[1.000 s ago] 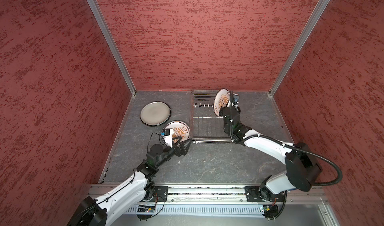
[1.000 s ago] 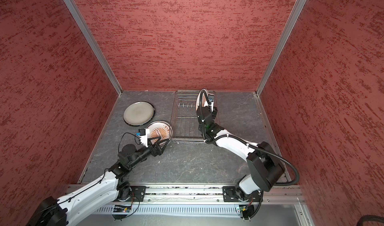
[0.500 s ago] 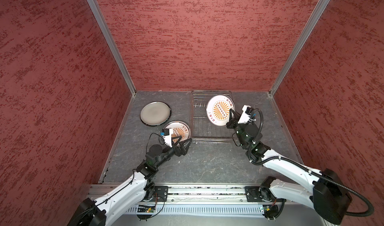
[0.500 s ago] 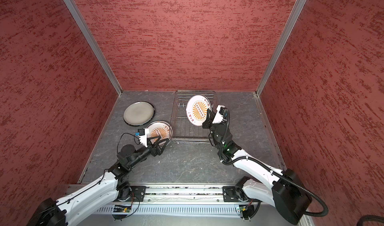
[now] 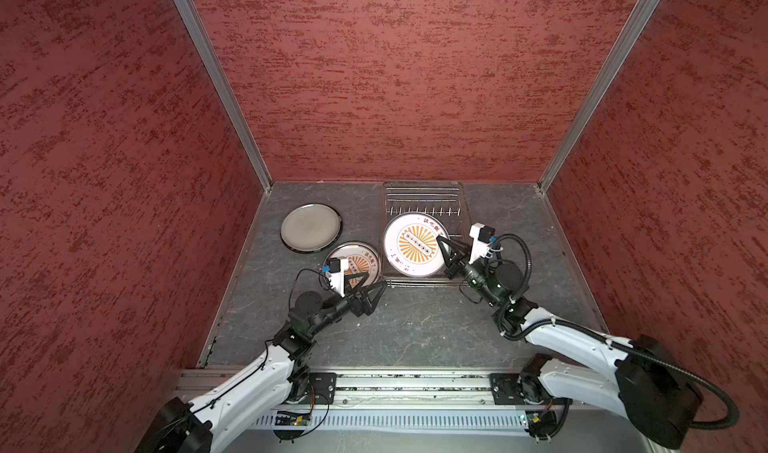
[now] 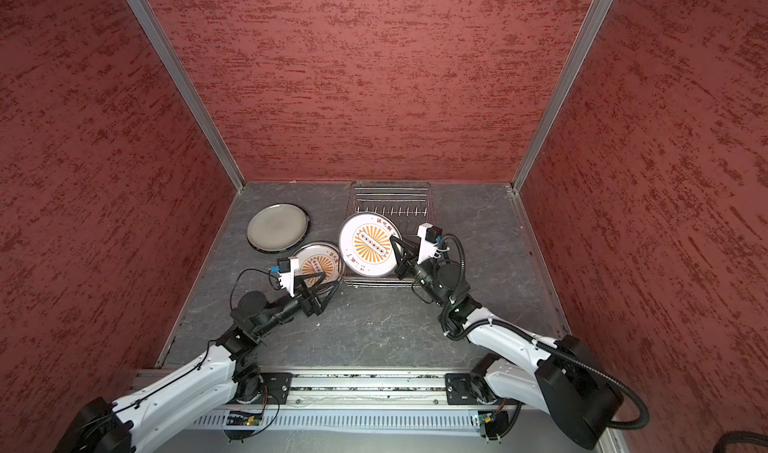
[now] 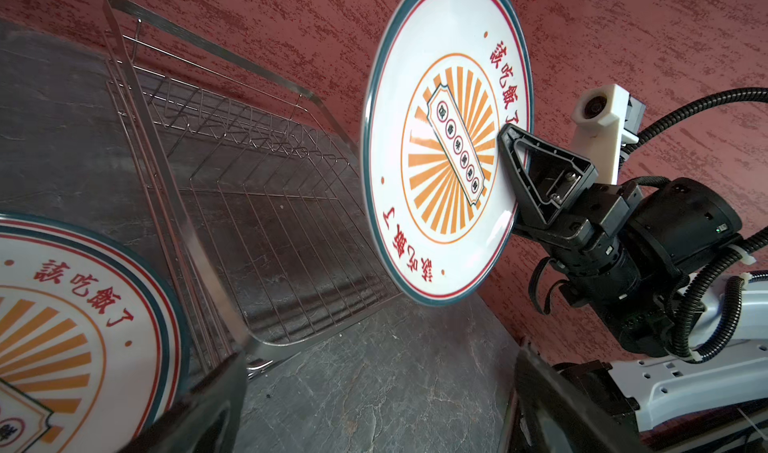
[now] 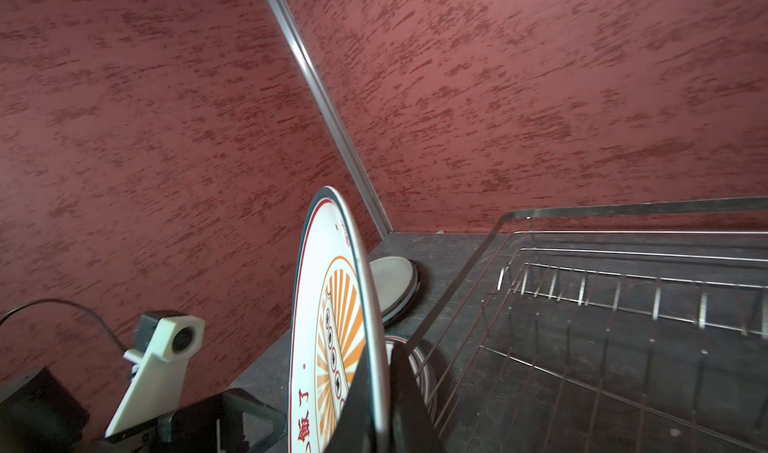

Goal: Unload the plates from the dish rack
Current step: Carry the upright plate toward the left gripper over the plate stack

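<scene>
My right gripper (image 5: 440,242) is shut on the rim of a white plate with an orange sunburst (image 5: 414,245). It holds the plate tilted in the air over the near half of the silver wire dish rack (image 5: 424,199). In the right wrist view the fingers pinch the plate's edge (image 8: 376,347). No plates stand in the rack. A matching sunburst plate (image 5: 360,259) lies flat on the table left of the rack, and a grey dark-rimmed plate (image 5: 311,227) lies behind it. My left gripper (image 5: 376,281) hangs open and empty by the rack's near left corner.
Red textured walls enclose the grey stone table (image 5: 415,326) on three sides. The rack stands against the back wall, right of centre. The metal rail (image 5: 399,388) carrying both arm bases runs along the near edge.
The right gripper has drawn the sunburst plate from its upright place at the rack's back right towards the front left and turned its face upward. The left arm has stayed still.
</scene>
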Available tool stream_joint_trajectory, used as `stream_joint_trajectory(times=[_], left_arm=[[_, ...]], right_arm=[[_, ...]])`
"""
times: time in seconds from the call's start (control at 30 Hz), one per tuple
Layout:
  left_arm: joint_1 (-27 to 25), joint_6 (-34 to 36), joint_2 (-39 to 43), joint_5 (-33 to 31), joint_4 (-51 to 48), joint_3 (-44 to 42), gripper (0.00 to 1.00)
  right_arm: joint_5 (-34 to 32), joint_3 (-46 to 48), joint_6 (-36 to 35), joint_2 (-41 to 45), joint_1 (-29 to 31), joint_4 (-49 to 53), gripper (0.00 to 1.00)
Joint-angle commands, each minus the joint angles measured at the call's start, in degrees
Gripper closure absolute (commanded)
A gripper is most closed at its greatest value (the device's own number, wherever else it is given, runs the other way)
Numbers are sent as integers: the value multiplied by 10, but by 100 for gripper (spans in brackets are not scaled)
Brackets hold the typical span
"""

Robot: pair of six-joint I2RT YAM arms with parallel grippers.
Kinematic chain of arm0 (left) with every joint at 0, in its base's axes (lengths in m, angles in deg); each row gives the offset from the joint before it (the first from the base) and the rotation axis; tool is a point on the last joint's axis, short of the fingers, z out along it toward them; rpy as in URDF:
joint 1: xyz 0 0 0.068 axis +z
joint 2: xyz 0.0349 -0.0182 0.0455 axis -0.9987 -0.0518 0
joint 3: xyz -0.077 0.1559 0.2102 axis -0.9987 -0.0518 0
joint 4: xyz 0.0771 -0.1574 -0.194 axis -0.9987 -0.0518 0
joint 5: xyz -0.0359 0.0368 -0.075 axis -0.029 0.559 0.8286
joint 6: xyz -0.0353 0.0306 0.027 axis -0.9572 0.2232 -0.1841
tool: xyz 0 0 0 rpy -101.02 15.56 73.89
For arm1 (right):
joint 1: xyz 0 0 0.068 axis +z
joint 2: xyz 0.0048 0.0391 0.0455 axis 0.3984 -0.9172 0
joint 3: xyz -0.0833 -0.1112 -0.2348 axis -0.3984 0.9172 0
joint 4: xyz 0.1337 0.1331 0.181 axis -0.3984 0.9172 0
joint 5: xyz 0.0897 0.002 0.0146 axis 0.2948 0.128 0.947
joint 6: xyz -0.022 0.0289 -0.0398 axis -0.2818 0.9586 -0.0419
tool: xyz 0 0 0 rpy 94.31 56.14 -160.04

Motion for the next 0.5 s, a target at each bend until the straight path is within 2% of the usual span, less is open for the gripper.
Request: stream_joint_trajectory(times=[0.0,0.13,0.3,0.37,0.4,0.47], left_arm=[[-3,1,0,4,18,-7,0],[-4,1,-3,-4,18,-6,0],[-4,0,-8,1,25,-7,8],[-4,-2,-11,7,31,-7,17],[-5,-7,-13,7,32,-8,31],[-5,-10,-16,5,33,-7,42]], right_arm=[[69,0,12,-22,3,-95,100],[95,-9,14,-61,5,-115,100],[119,-5,13,-85,11,-150,100],[122,-3,9,-88,13,-159,100],[120,-2,6,-89,14,-159,100],[113,0,-2,-86,19,-157,100]])
